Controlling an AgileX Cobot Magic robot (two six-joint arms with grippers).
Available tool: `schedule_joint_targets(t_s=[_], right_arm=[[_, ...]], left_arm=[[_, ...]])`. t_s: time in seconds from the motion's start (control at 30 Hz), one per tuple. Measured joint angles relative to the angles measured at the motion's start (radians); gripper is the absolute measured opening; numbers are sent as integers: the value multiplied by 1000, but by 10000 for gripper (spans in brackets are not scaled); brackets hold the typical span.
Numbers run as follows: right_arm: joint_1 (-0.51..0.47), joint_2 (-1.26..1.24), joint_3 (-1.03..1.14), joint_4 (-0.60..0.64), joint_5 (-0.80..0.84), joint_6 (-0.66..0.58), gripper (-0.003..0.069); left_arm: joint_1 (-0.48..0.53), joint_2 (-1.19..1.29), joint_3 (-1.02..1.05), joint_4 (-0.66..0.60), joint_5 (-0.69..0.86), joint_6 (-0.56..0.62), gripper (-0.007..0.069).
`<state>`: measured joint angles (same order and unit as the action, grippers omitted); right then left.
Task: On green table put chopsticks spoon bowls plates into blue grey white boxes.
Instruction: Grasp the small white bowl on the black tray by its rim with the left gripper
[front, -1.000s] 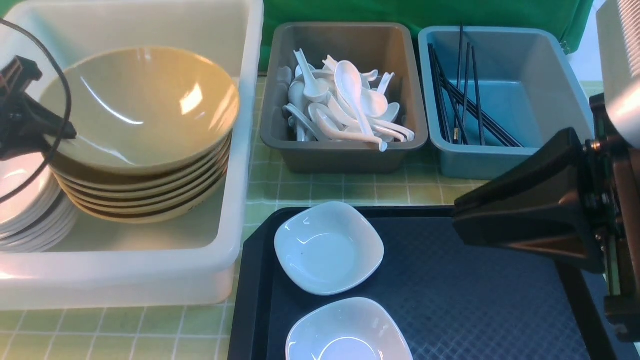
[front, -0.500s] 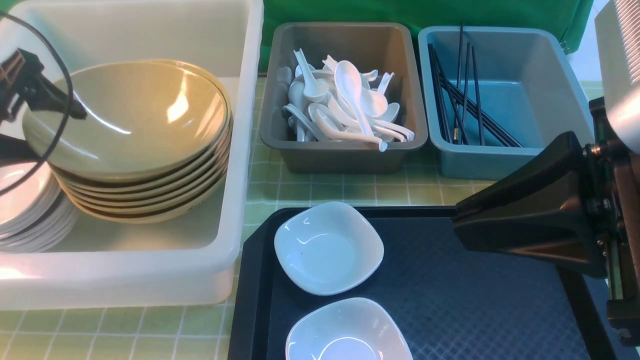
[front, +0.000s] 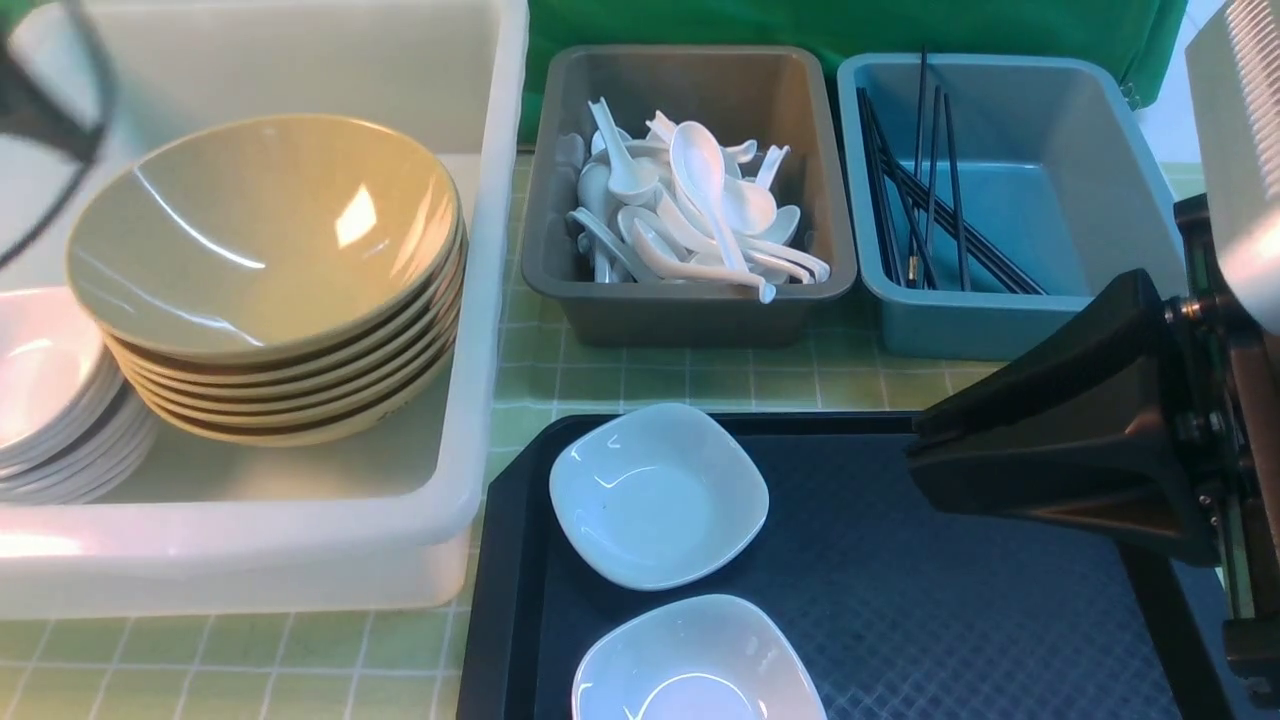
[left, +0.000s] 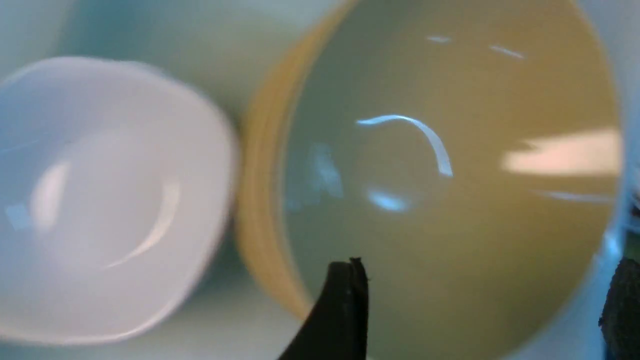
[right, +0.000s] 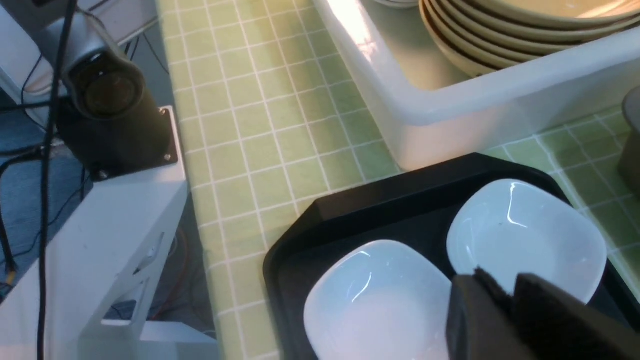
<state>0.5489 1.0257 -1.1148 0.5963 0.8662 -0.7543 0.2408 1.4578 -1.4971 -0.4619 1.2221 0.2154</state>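
Several tan bowls are stacked in the white box, beside a pile of white plates. My left gripper hangs open above the top bowl, holding nothing; the front view shows only a dark blur of it at the top left. Two more plates lie on the black tray. My right gripper hovers over the tray, shut and empty, its tips near the farther plate. Spoons fill the grey box. Chopsticks lie in the blue box.
The green table shows in a strip between the boxes and the tray. A green cloth hangs behind the boxes. Off the table's edge, the right wrist view shows a robot arm's base on a white stand with cables.
My left gripper has opened and let go of the top bowl, which settled level onto the stack. That gripper then rose toward the upper left. The right arm has barely shifted.
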Motion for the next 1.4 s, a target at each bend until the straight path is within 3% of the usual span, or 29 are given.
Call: schedule_joint_targets(t_s=[0.23, 0.47, 0.63, 0.8, 1.4], right_arm=[[0, 0, 0, -8, 11, -33, 114], [0, 0, 0, -10, 19, -34, 118], [0, 0, 0, -10, 21, -30, 124], [0, 0, 0, -12, 23, -23, 129], [0, 0, 0, -12, 65, -1, 145]], left_arm=[[-427, -14, 22, -31, 12, 163, 559], [-690, 166, 33, 120, -27, 218, 500], [-771, 316, -63, 215, 0, 211, 501], [-795, 428, -110, 307, 0, 277, 501], [-790, 599, -114, 379, -159, 320, 501]])
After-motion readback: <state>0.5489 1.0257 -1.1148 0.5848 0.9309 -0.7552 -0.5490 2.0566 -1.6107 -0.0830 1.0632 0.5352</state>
